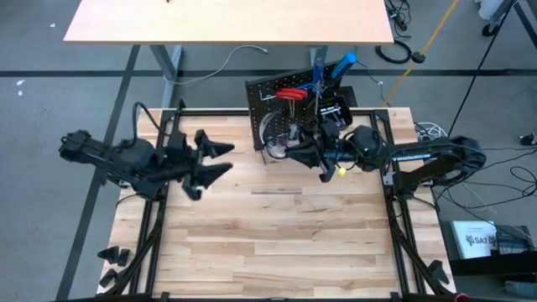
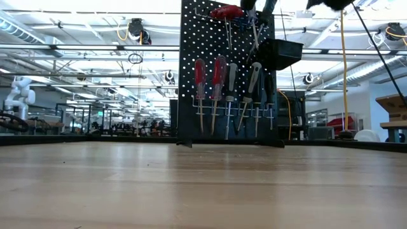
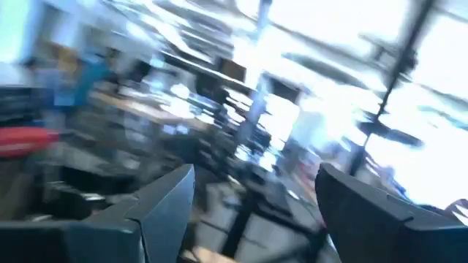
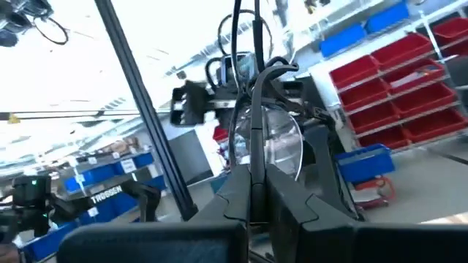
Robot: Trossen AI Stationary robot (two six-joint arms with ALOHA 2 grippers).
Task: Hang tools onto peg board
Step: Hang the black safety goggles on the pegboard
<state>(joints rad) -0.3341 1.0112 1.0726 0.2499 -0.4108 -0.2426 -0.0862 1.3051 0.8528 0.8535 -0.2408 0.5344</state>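
Note:
The black peg board (image 1: 289, 105) stands upright on its thin legs at the table's far edge. On it hang the tools: red-handled screwdrivers (image 2: 218, 73) and grey-handled ones (image 2: 254, 73) in the rail, a red T-handle (image 2: 226, 11) at the top, and a blue handle (image 1: 344, 62) near the black bin (image 2: 280, 54). My right gripper (image 4: 256, 201) is shut with the thin black frame of clear-lensed glasses between its fingers and floats just in front of the board (image 1: 312, 157). My left gripper (image 1: 220, 161) hovers open and empty over the table's left part, its two fingers wide apart (image 3: 256, 212).
Bare wooden tabletop (image 1: 277, 235) spreads between the arms and toward the near edge. Black frame rails (image 1: 151, 226) run along both sides of the table. Beyond the far edge stands another tan table (image 1: 226, 21), with cables (image 1: 394, 52) on the floor.

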